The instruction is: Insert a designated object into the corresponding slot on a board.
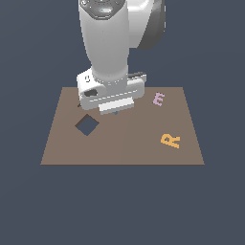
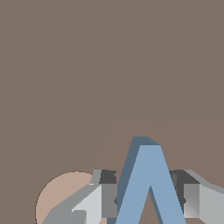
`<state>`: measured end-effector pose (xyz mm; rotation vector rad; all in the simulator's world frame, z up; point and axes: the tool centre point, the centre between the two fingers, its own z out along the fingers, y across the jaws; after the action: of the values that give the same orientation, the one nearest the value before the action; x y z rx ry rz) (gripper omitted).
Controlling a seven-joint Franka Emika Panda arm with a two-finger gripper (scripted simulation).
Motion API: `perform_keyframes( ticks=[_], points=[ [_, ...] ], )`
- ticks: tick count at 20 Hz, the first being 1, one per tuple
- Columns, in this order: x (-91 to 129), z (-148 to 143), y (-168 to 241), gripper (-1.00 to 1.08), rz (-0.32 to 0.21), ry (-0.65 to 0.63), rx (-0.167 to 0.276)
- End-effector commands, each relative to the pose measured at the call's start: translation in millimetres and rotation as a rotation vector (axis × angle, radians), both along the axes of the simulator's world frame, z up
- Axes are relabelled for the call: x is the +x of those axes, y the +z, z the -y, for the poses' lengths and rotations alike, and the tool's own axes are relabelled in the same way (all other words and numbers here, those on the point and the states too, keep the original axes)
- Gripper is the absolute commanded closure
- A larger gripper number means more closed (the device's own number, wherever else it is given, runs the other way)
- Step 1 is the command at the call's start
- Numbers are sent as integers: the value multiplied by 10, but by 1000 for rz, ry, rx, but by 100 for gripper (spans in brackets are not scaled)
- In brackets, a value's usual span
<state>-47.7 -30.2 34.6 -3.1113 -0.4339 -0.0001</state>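
Light-blue V block [image 2: 148, 183] clamped between the gripper [image 2: 146, 199] fingers, jaws pressed against both its sides, low over the brown board [image 1: 143, 148] for carrying. Slot mostly hidden under the hand beside the square hole [image 1: 87, 125]; pink E [image 1: 158, 99] and orange R [image 1: 170, 140] lying well apart, untouched.

Arm hides most of the V block [image 1: 115, 113] & nearly all the slot [image 1: 79, 105] near board's [image 1: 119, 148] far edge; wrist view crops V's legs, fingers [image 2: 192, 199]
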Motion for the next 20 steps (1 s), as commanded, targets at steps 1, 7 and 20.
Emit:
perform_keyframes(
  ticks=[1, 7, 20],
  points=[
    [-73, 50, 6, 108, 0, 98, 0],
    [-217, 195, 16, 108, 0, 322, 0],
    [-390, 586, 35, 108, 0, 786, -1]
  ],
)
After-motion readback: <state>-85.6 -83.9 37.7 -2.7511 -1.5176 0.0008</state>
